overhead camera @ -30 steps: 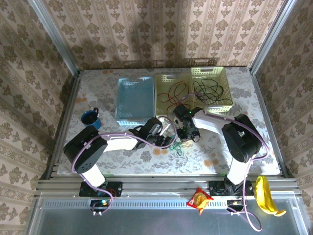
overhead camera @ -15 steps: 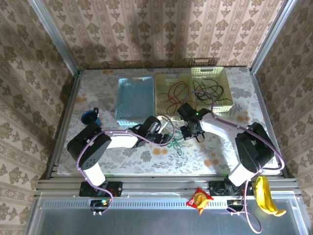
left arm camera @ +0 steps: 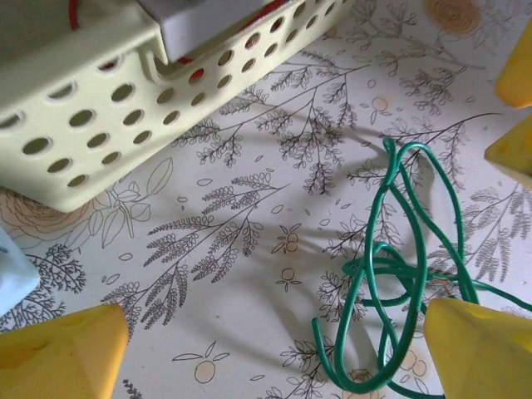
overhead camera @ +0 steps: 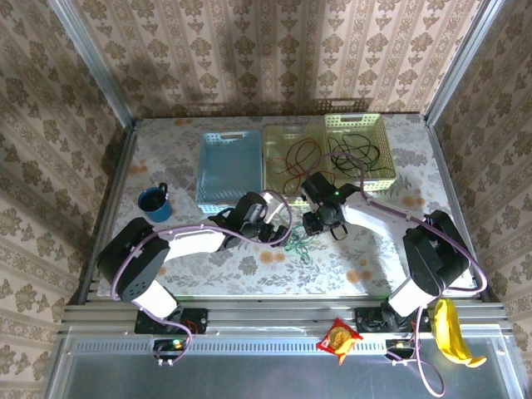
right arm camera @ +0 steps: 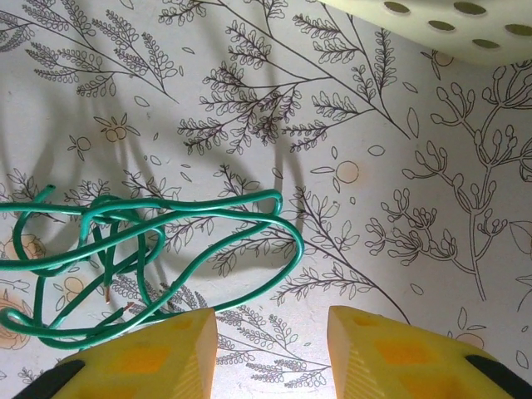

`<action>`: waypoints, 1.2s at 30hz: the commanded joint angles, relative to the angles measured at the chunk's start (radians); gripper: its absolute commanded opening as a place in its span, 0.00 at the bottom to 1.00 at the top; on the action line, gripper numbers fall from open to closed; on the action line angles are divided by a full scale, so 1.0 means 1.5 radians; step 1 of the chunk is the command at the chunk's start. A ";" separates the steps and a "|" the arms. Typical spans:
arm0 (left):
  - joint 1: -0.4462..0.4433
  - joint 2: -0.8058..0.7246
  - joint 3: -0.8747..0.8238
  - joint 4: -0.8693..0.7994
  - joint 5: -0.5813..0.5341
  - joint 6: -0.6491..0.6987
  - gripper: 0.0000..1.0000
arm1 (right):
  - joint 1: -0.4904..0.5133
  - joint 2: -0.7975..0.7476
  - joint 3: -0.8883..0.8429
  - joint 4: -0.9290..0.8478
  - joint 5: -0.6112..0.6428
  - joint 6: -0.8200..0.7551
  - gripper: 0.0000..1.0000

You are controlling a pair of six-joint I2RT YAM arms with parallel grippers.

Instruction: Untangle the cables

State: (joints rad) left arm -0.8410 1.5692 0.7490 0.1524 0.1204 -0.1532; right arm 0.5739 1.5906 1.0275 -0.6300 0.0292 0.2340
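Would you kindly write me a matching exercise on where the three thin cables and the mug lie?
Things: 1 thin green cable; 2 thin red cable; 3 thin black cable; 4 dark blue metal mug.
Places: A in the right yellow-green plastic basket; B on the floral tabletop, left of the light blue basket; C in the middle pale yellow basket; D loose on the tabletop before the baskets.
Pairs: 1-D, 2-C, 3-A, 4-B.
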 commanded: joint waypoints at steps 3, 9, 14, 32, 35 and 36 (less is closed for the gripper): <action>0.034 0.011 0.072 -0.094 0.137 0.068 0.92 | -0.045 -0.013 0.003 0.008 -0.051 0.010 0.41; 0.036 0.078 0.148 -0.181 0.233 0.118 0.88 | -0.108 -0.037 -0.016 0.017 -0.114 0.038 0.41; 0.029 0.103 0.174 -0.203 0.241 0.137 0.87 | -0.114 -0.038 -0.018 0.014 -0.123 0.041 0.41; 0.000 0.134 0.197 -0.198 0.127 0.154 0.00 | -0.040 0.005 0.018 -0.022 -0.178 -0.020 0.48; -0.001 0.125 0.192 -0.184 0.133 0.134 0.00 | -0.024 0.041 0.041 -0.040 -0.158 -0.026 0.48; -0.001 0.122 0.190 -0.178 0.135 0.125 0.00 | -0.024 0.052 0.047 -0.044 -0.150 -0.026 0.48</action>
State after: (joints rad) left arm -0.8413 1.7866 1.0283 -0.1425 0.3176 0.0738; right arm 0.5327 1.6249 1.0550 -0.6369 -0.2146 0.2260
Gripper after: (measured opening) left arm 0.071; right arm 0.479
